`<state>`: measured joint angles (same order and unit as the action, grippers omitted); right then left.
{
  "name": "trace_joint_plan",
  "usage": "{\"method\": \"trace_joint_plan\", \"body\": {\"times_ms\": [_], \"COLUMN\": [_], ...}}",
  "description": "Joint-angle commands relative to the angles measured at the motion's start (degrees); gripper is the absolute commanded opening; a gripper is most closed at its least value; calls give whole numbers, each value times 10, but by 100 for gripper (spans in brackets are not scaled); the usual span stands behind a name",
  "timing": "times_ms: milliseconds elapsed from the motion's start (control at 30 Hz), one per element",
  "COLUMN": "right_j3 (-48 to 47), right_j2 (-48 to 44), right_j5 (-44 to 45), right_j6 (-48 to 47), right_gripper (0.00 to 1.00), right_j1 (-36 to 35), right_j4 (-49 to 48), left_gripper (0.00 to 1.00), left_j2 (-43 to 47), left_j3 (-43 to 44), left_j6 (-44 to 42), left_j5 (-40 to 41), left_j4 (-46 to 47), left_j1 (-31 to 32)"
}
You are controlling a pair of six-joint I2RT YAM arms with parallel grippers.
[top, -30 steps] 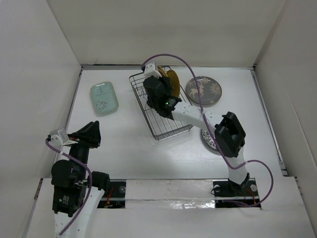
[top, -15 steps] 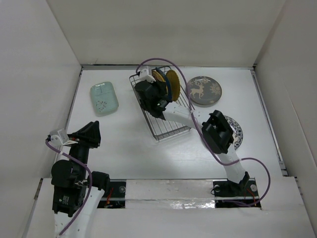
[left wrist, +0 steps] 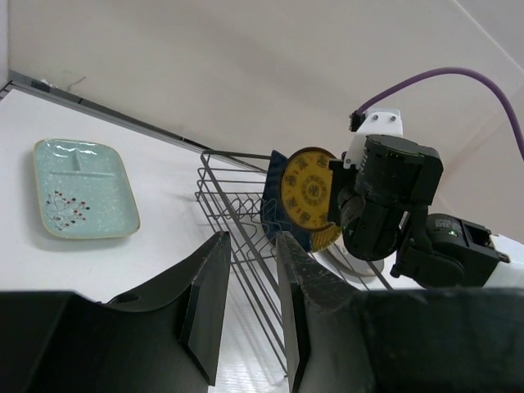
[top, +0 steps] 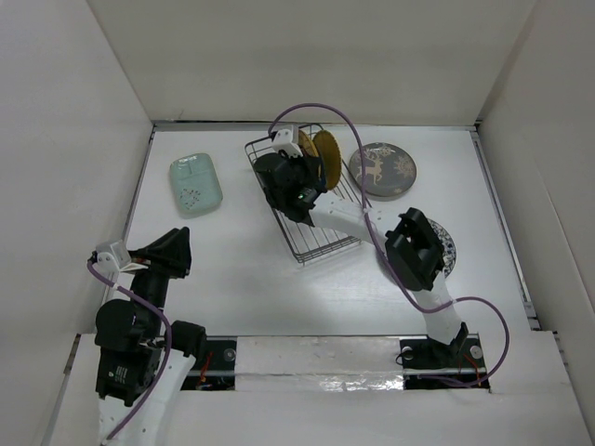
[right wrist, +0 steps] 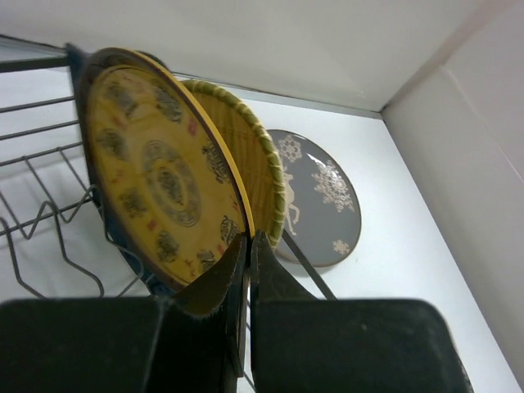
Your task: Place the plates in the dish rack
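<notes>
We're prob. settling the patterned yellow plate (right wrist: 155, 180) in the dish rack (top: 307, 237), right fingers (right wrist: 209, 299) shut at its rim, left fingers (left wrist: 205, 303) apart, empty; next: backing off gently, then the deer plate (top: 382, 170).

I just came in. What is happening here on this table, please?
The right gripper pinches the rim of a yellow patterned plate and holds it upright in the dish rack, beside another yellow plate standing there. The left gripper hangs part open and empty near its base. A grey deer plate, a mint dish and a blue-and-white plate lie flat on the table, outside the rack.
</notes>
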<state>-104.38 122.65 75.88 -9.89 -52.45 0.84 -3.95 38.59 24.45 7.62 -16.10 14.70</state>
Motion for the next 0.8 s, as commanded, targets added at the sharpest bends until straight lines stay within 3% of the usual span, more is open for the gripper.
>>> {"method": "trace_joint_plan", "body": {"times_ms": [0,233,333,567,633,733,767], "right_j3": [7,-18,-42,-34,-22,5,40], "right_j2": [-43,-17,1,22,22,18,15], "right_j5": [78,70,64,72,76,96,100], "right_j6": [37,85,130,132,106,-23,-81], "right_gripper": [0,0,0,0,0,0,0], "right_j1": [2,7,7,7,7,7,7], "right_j4": [-47,-10,56,52,26,-116,-268], "left_gripper": [26,26,26,26,26,26,26], "left_j2": [3,5,7,7,7,7,6], "left_j3": [0,2,3,3,3,3,3], "left_j6": [-3,-4,-4,-4,-3,-3,-3], "left_j5": [2,11,13,15,15,16,16], "left_j4": [24,20,19,19,19,18,18], "left_j1": [10,29,35,40,40,40,40]}}
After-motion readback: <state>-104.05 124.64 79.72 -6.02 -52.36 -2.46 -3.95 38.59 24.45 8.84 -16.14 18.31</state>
